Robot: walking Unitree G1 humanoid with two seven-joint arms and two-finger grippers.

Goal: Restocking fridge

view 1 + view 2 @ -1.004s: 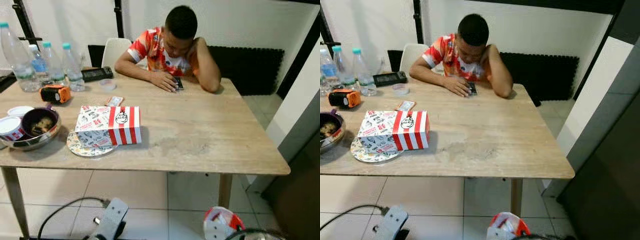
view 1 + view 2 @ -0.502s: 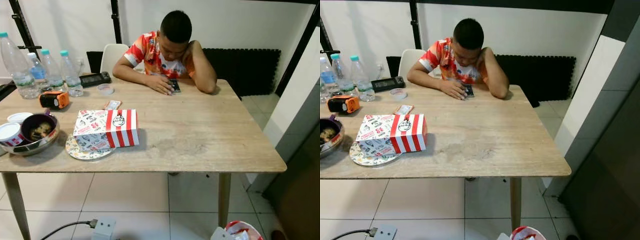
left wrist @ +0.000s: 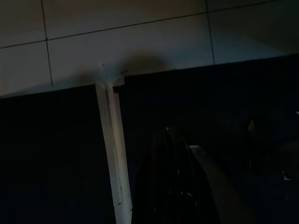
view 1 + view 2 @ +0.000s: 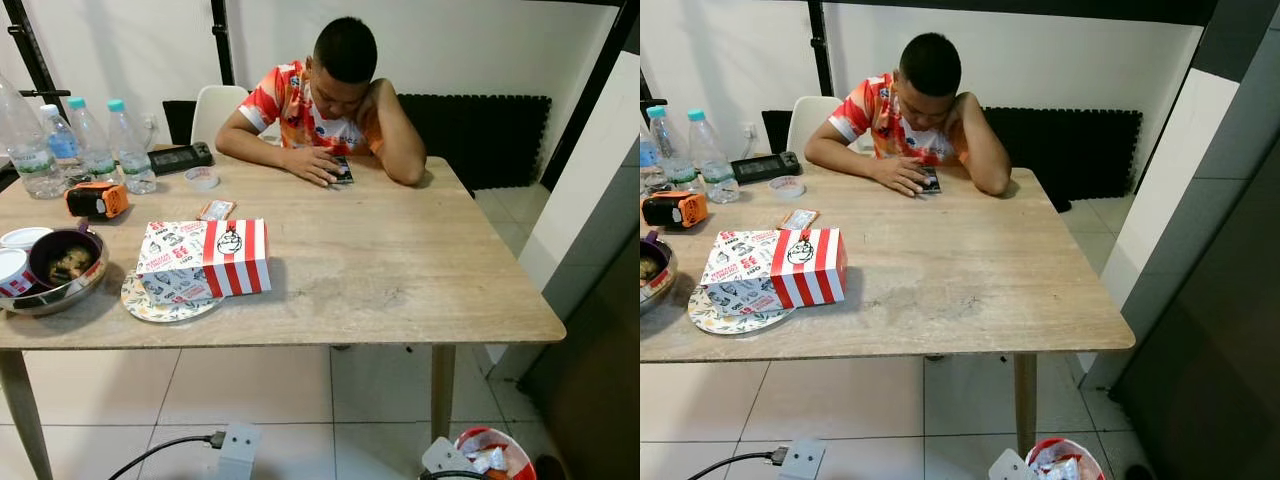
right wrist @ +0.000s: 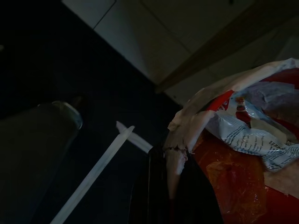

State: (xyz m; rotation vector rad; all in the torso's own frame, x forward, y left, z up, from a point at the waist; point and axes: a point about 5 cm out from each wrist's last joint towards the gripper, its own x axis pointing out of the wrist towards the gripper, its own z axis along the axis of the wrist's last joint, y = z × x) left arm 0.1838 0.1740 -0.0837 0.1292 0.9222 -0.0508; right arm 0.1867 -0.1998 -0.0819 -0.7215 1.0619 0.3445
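A red-and-white paper bucket point(image 5: 243, 154) is sitting low at the robot's right, below the near right corner of the wooden table point(image 4: 400, 270), its open mouth facing up toward the head camera with crumpled printed wrappers point(image 4: 1065, 467) stuffed inside. In the right wrist view the right gripper point(image 5: 170, 186) is reaching along the bucket's torn white rim, its dark fingers point(image 5: 156, 186) lying at that rim, though the shade is hiding whether they are pinching it or merely resting beside it. The left gripper point(image 3: 170, 177) is hanging in the dark over the tiled floor point(image 3: 140, 42), and its fingers cannot be made out either. On the table a striped fast-food box point(image 4: 205, 258) is lying on a paper plate point(image 4: 150, 303), long side running left to right, near a metal bowl point(image 4: 55, 272) and water bottles point(image 4: 95, 145). A person point(image 4: 335, 95) is sitting at the far side, leaning over a phone point(image 4: 342, 172).
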